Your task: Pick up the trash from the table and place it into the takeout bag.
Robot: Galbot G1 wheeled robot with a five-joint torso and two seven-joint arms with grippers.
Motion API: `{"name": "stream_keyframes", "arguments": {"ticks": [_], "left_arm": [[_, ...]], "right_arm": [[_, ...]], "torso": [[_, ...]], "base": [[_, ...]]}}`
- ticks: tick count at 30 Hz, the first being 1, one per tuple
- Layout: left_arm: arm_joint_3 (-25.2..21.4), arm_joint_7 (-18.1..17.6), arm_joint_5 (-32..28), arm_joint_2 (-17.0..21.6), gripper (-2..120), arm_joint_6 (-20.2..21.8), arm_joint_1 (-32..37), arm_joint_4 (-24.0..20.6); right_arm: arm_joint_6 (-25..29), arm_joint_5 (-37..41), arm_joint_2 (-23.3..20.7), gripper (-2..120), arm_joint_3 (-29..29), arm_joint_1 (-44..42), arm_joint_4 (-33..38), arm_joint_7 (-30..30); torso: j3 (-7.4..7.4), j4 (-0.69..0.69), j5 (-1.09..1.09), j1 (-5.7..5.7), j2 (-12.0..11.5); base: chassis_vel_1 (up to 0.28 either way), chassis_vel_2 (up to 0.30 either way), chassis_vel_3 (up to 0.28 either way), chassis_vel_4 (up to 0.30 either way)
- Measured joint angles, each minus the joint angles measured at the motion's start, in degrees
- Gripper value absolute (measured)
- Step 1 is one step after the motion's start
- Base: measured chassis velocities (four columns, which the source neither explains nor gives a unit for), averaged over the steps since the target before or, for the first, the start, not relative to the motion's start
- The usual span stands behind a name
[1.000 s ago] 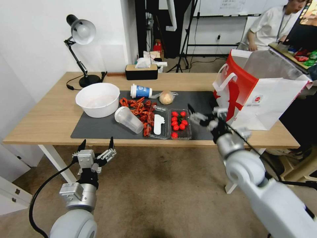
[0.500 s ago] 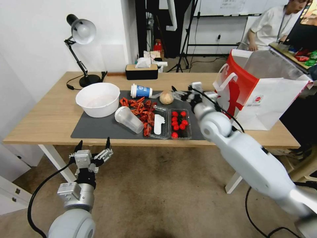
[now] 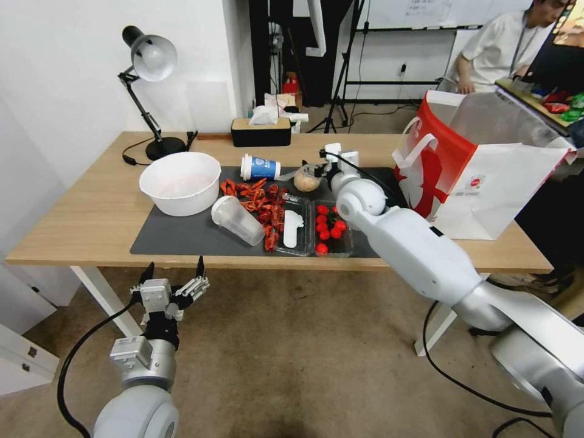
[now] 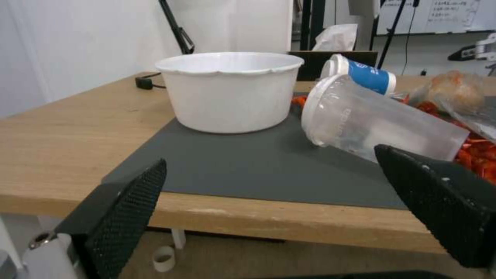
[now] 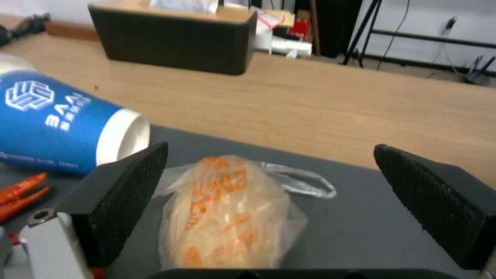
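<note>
On table [image 3: 91, 219], right gripper [image 5: 269, 201] (jaws spread) straddles wrapped ball [image 5: 227, 217].

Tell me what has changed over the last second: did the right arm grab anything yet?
No grab yet. The right tool swung from the near table edge by the takeout bag across to the plastic-wrapped tan ball and now straddles it, open. The left tool stayed parked, open, in front of the table. The trash has not moved.

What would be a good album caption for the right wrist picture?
Open right gripper poised around the plastic-wrapped tan ball on the dark mat, blue-labelled paper cup lying beside it.
</note>
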Motion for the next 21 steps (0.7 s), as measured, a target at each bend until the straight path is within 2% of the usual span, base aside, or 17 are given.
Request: {"name": "stream_keyframes", "arguments": {"ticks": [12,21], "left_arm": [[-0.19,0.10,0.25,-0.28,100,-0.22,0.37,-0.26],[-0.21,0.06,-0.04,-0.08,100,-0.26,-0.20,0.30]], "right_arm": [[-4.14,-1.66,4.51,100,-1.04,1.28,-6.81,0.18],[-5.81,-1.69,6.46,100,-1.11,1.53,-9.28,1.37]], "torso": [[-0.01,-0.01,0.00,0.00,0.00],[-0.01,0.00,0.00,-0.01,0.00]], "base": [[0.000,0.000,0.000,0.000],[0.000,0.000,0.000,0.000]]}}
